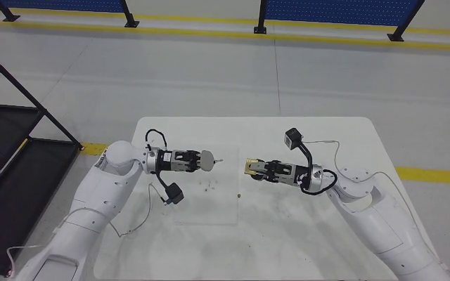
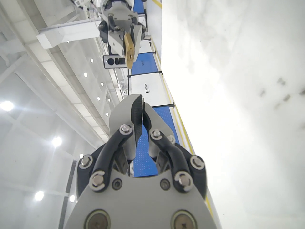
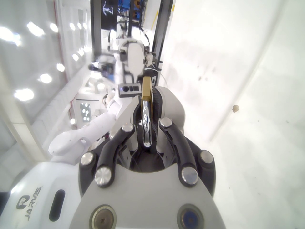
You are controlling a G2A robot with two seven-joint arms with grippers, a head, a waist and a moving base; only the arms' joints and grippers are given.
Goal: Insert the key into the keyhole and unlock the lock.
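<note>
The left hand point(image 2: 142, 111) pinches the key point(image 1: 219, 161). The key's tip points at the lock point(image 3: 145, 89), clamped in the right hand point(image 1: 257, 168) just opposite. The two are apart, above the desk point(image 1: 295, 232).

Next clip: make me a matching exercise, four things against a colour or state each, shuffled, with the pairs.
1 padlock; 2 key; 3 table; 4 left end effector
A white with dark specks; B brass, held in the right end effector; C shut on the key; D sticks out toward the padlock
Pairs: 1-B, 2-D, 3-A, 4-C
</note>
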